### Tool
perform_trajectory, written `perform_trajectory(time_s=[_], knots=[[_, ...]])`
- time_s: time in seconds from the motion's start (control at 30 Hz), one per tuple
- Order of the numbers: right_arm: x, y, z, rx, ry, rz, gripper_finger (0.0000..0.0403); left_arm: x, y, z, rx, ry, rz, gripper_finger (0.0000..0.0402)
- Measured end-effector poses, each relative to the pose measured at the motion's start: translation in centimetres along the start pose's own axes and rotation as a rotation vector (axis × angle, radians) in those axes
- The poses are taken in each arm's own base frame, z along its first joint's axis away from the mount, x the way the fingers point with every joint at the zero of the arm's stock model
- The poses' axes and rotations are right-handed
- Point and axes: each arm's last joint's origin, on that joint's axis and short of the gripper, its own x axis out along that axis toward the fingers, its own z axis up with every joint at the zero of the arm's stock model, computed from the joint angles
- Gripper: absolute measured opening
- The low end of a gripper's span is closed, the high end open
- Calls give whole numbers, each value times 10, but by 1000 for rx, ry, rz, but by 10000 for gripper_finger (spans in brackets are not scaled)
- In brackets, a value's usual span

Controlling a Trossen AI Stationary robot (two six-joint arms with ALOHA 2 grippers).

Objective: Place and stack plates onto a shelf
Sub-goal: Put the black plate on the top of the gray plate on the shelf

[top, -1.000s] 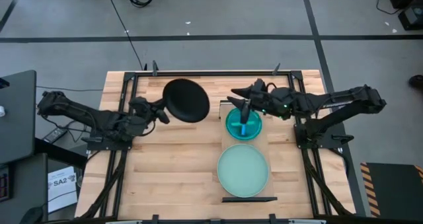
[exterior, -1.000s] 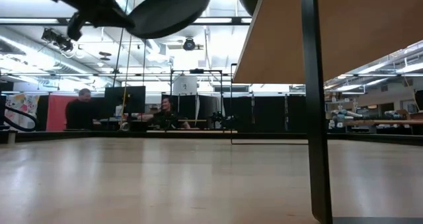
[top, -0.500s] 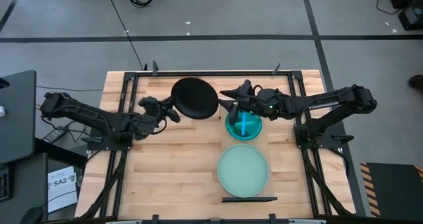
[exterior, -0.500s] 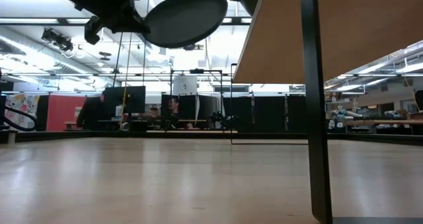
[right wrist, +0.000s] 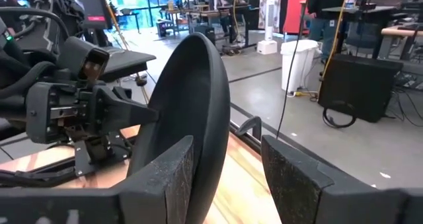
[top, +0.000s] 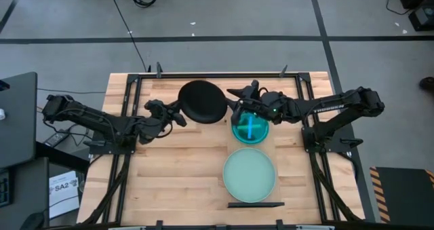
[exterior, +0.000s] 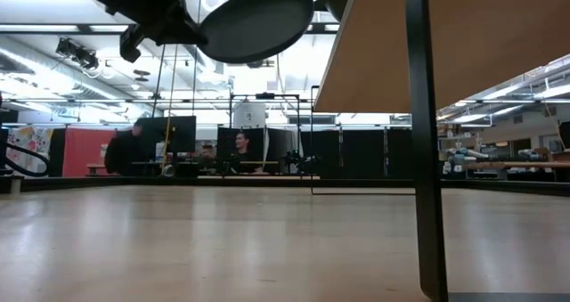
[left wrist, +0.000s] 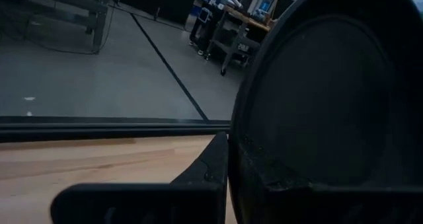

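Observation:
A large matte black plate (top: 201, 102) hangs in the air above the table's far middle, held by my left gripper (top: 178, 116); the low view shows the plate (exterior: 254, 24) high up. My right gripper (top: 237, 98) is open, and the plate's right rim (right wrist: 215, 98) stands between its fingers. A translucent teal-blue plate (top: 249, 127) and a pale mint plate (top: 249, 174) lie flat on the shelf (top: 279, 155), a raised pale plank right of centre. My left gripper pinches the black plate's left rim (left wrist: 239, 151) between its two fingers, coming level from the table's left. One finger (left wrist: 208, 174) shows on the plate's face; the other shows beside the rim. The plate is lifted clear, nearly level, slightly tilted. My right gripper: I cannot tell whether its fingers touch the rim.
In the low view the shelf's underside (exterior: 463, 44) and a dark leg (exterior: 426, 159) stand at the right. A dark frame (top: 203, 76) runs along the table's far edge. People sit in the room beyond the table (exterior: 236, 151).
My left gripper has carried the black plate a little toward the table's right, toward the shelf. My right gripper has drawn away from above the teal-blue plate toward the far left and turned level, coming up to the black plate's right rim.

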Motion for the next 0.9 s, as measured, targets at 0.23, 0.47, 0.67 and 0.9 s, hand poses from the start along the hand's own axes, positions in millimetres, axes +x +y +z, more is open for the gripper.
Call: perform_trajectory(time_s=[0.23,0.47,0.67,0.9], knots=[[2,-4,0,15,3,-16,158,0,-2,1,-31,9,-31,23],[3,-5,0,15,7,10,115,0,-5,4,-39,3,-58,24],[3,-5,0,19,7,0,62,0,-6,4,-39,12,-72,26],[4,-8,0,6,9,-47,25,-1,-7,4,-51,39,-110,44]])
